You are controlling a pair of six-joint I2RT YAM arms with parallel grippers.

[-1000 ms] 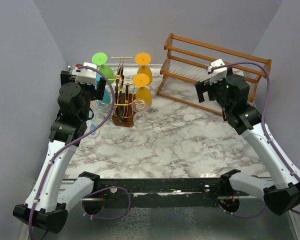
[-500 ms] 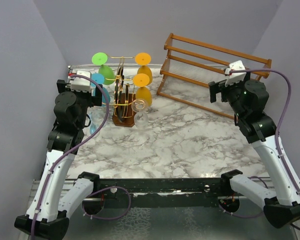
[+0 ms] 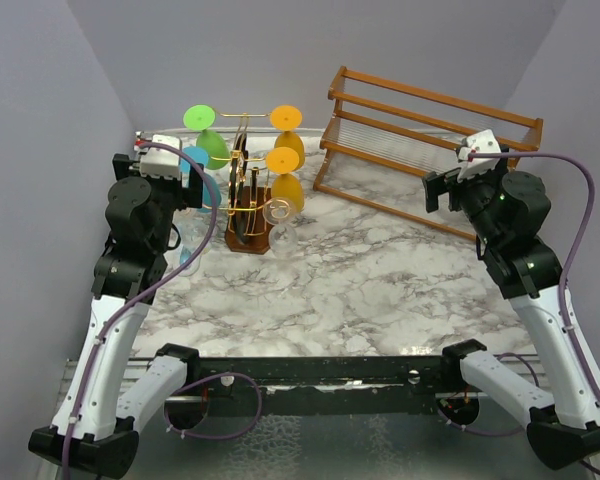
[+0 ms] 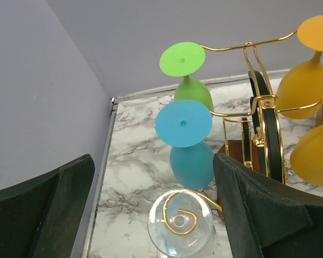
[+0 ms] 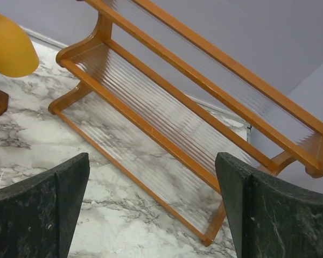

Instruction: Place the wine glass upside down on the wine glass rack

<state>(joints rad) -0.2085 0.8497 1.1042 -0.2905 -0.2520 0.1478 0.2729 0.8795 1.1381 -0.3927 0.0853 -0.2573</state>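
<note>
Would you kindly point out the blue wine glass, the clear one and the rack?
blue wine glass [image 4: 183,122], left wrist view, round foot.
clear wine glass [image 4: 180,245], left wrist view, bowl.
wine glass rack [image 4: 270,140], left wrist view, upright frame.

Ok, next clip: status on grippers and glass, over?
Left gripper open, empty; right gripper open, empty. Blue wine glass hangs upside down on wine glass rack, alongside green glass, orange glasses, clear glass. No obstruction seen.

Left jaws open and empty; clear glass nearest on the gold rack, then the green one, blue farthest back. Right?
Not quite: the last two are swapped. The left wrist view shows the blue glass directly behind the clear glass, with the green glass farthest back. The left gripper is indeed empty, jaws open.
</note>
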